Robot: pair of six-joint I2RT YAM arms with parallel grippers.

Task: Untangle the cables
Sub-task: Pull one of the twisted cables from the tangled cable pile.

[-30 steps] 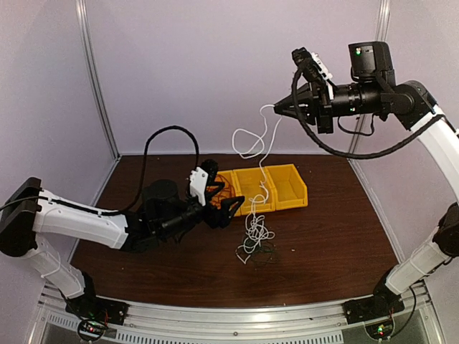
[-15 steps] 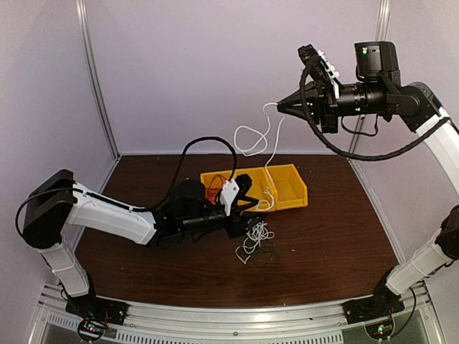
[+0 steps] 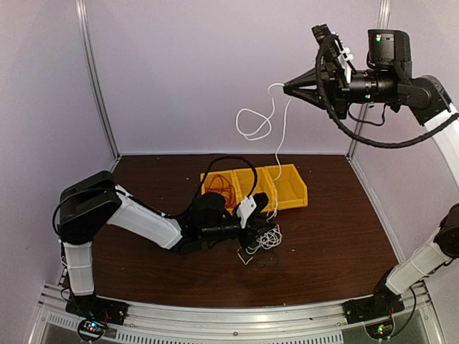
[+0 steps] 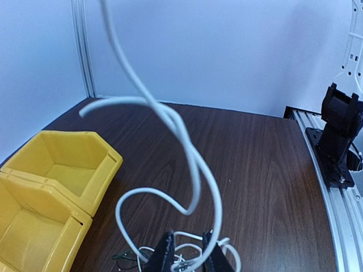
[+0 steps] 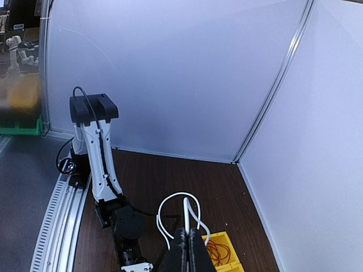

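Observation:
A white cable (image 3: 280, 136) runs from my right gripper (image 3: 287, 87), held high near the back wall, down to a small clump (image 3: 267, 238) on the table. The right gripper (image 5: 189, 241) is shut on the white cable (image 5: 185, 212), and a loop hangs beside it. My left gripper (image 3: 259, 228) lies low at the clump. In the left wrist view the left gripper (image 4: 188, 256) has its jaws a narrow gap apart with strands of the white cable (image 4: 193, 164) between them; whether they pinch does not show. A thin dark wire (image 4: 122, 256) lies beside them. A red cable (image 3: 219, 188) sits in the leftmost yellow bin.
Three joined yellow bins (image 3: 292, 190) stand behind the clump, close to the left gripper; two bins (image 4: 79, 195) show at the left of the left wrist view. The right arm's base (image 4: 339, 133) stands at the table's metal edge rail.
The left arm reached right to the clump and its jaws narrowed around white strands. The right gripper rose and moved right, pulling the white cable higher.

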